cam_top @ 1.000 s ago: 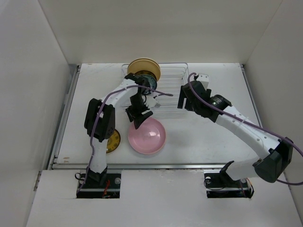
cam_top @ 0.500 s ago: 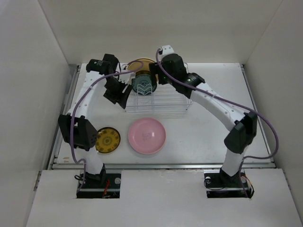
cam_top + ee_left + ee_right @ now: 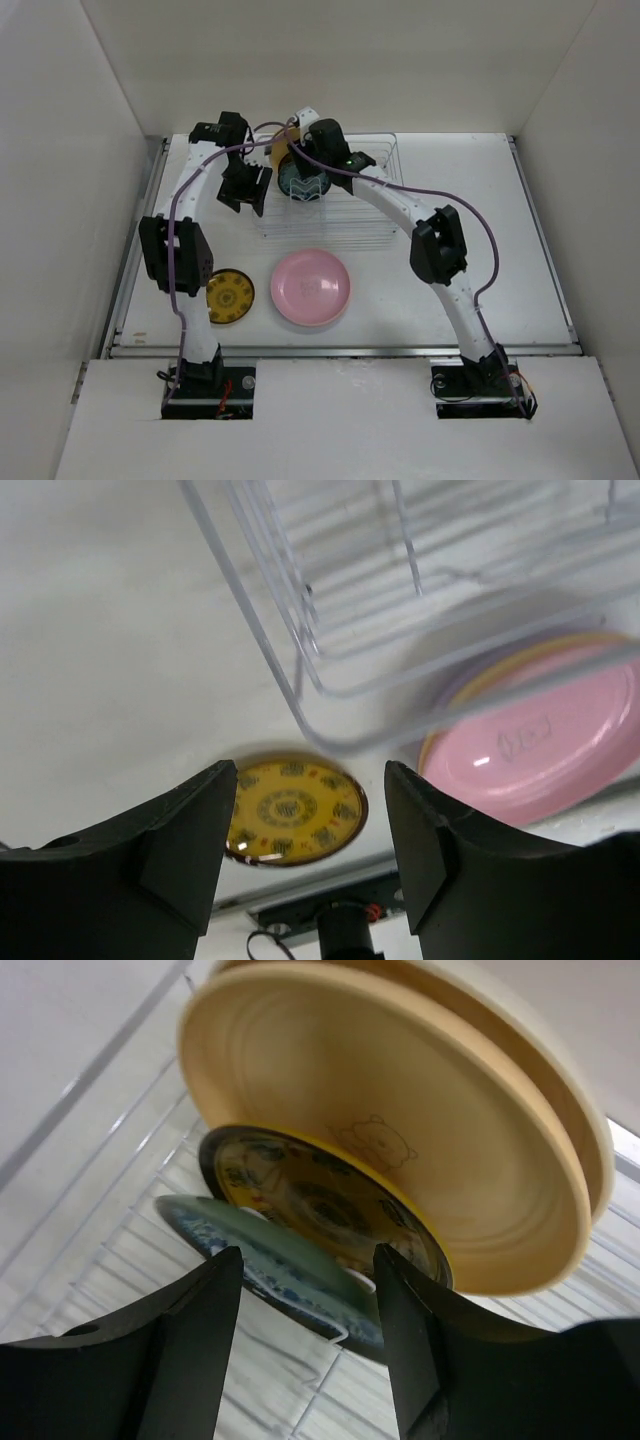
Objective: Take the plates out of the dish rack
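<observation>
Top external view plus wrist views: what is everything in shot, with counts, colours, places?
dish rack: one, silver wire, far centre of table
tan plates: at least two, tan, upright at rack's left end
dark plate: one, dark, yellow rim, in front of tan plates
green-blue plate: one, patterned, in front of dark plate
pink plate: one, pink, before rack, topping a stack
lower plates: at least two, lavender and tan-yellow, under pink plate
yellow plate: one, patterned yellow, left of pink plate
left gripper: black jaws open, empty, beside rack
right gripper: black jaws apart at rack's plates
</observation>
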Controlling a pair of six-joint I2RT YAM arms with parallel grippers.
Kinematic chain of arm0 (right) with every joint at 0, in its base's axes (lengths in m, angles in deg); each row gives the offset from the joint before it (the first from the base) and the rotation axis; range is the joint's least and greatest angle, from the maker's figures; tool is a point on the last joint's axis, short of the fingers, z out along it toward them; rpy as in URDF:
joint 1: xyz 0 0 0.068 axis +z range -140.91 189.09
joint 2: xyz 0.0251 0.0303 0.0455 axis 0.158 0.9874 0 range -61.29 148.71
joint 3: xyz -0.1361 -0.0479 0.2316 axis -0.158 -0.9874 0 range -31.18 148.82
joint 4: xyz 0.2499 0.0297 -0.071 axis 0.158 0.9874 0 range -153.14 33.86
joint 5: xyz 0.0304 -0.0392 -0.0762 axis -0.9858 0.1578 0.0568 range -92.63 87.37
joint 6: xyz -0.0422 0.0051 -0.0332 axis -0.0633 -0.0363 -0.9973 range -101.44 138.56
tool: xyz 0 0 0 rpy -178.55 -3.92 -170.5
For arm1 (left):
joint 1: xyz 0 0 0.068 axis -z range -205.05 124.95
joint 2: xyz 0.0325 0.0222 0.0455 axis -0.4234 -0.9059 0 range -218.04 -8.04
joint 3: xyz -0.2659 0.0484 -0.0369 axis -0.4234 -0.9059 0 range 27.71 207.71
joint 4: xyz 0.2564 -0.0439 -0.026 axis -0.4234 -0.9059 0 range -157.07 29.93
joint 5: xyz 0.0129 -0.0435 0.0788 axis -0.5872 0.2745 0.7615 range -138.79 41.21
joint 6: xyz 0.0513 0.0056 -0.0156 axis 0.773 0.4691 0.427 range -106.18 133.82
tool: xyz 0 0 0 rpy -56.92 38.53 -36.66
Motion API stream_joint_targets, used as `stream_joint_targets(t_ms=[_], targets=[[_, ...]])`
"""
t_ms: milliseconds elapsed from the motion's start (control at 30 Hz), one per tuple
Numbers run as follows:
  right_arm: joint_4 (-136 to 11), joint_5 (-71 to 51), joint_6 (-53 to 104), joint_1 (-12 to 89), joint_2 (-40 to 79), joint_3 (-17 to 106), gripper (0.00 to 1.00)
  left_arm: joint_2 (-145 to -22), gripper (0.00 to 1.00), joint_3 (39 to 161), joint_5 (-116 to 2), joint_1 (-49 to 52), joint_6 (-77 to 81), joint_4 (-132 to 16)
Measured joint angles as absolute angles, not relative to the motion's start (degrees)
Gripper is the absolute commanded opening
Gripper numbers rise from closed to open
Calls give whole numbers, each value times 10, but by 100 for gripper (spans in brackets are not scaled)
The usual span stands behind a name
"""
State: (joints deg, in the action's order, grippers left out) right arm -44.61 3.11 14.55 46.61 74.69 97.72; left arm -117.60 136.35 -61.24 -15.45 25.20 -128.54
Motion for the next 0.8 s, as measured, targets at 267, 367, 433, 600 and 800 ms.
stream_joint_targets(t_ms=[267,367,433,600,800], targets=[[-457,14,136,447,769,982,55,-1317,50,1437,-606,-185,202,-1243],[-457,0,134,447,768,982,35,-1339,35,1440,-643,-205,184,-1248],[-459,-2,121,447,768,982,17,-1341,25,1444,-660,-211,183,-1248],[-472,-13,104,445,768,975,0,-1350,0,1464,-699,-219,177,-1245],[-490,8,73,454,765,961,0,-1350,0,1459,-713,-224,161,-1241]])
